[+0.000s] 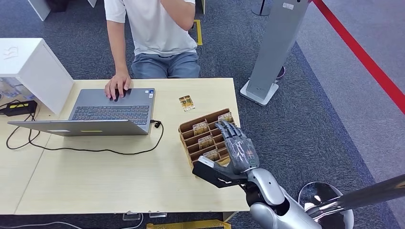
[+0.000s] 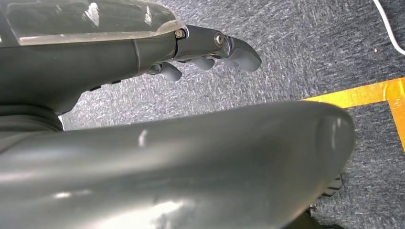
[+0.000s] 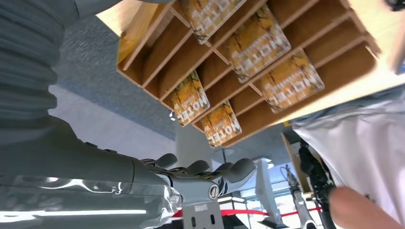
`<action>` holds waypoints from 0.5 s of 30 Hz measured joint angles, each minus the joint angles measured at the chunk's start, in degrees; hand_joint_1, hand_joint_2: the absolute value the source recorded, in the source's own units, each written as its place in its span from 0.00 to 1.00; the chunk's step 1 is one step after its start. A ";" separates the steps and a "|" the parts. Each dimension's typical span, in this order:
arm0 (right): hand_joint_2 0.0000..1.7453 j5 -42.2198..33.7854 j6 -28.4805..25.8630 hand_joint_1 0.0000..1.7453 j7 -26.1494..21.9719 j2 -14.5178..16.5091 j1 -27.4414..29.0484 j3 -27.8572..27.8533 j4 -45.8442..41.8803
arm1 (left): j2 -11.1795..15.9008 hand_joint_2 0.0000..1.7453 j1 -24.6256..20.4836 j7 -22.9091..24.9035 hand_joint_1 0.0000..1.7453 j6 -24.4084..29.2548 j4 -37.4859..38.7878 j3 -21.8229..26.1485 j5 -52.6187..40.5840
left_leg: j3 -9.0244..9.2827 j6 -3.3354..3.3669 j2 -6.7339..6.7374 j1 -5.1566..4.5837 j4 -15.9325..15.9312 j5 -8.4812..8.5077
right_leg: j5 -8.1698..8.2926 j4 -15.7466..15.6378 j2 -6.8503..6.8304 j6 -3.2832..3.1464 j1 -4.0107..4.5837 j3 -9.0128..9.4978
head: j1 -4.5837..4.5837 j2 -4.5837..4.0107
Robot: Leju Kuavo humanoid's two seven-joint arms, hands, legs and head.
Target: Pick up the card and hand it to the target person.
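On the table (image 1: pixel 95 176), the laptop (image 1: pixel 107 112) sits left of the rack (image 1: pixel 203 136); cards (image 1: pixel 200 127) stand in the rack, one card (image 1: pixel 186 103) lies behind it.

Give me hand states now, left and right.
Left hand: open, fingers extended, holding nothing.
Right hand: open over the card rack, fingers apart, holding nothing.

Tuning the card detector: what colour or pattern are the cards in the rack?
Orange-yellow with a dark, tree-like print and pale lettering; the cards show best in the right wrist view.
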 joint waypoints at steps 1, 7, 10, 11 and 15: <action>1.00 1.04 0.13 0.00 0.67 0.02 -0.07 0.42 0.45 | 0.00 0.00 -0.01 0.01 0.00 -0.01 0.00 0.00 -0.08 | 0.00 0.00 0.00 0.00 0.00 0.00 | 0.00 0.00 0.00 0.00 0.00 0.00 | 0.00 0.00; 1.00 4.92 1.18 0.04 3.09 0.04 -0.31 2.07 2.73 | 0.00 0.00 -0.06 0.02 0.00 -0.19 0.00 0.00 -0.51 | 0.00 0.00 0.00 0.00 0.00 0.00 | 0.00 0.00 0.00 0.00 0.00 0.00 | 0.07 0.00; 1.00 5.55 1.43 0.04 3.45 0.04 -0.33 2.56 3.65 | -0.01 0.00 -0.07 0.02 0.00 -0.37 0.00 0.00 -0.66 | 0.00 0.00 0.00 0.00 0.00 0.00 | 0.00 0.00 0.00 0.00 0.00 0.00 | 0.09 0.00; 1.00 5.74 1.51 0.04 3.51 0.04 -0.33 2.70 3.90 | -0.01 0.00 -0.06 0.02 0.00 -0.39 0.00 0.00 -0.67 | 0.00 0.00 0.00 0.00 0.00 0.00 | 0.00 0.00 0.00 0.00 0.00 0.00 | 0.09 0.00; 1.00 6.32 1.97 0.04 3.72 0.04 -0.34 3.12 4.73 | -0.01 0.00 -0.06 0.18 0.00 -0.39 0.00 0.02 -0.68 | 0.01 0.00 0.00 0.00 0.00 0.00 | 0.00 0.00 0.00 0.00 0.00 0.00 | 0.04 0.00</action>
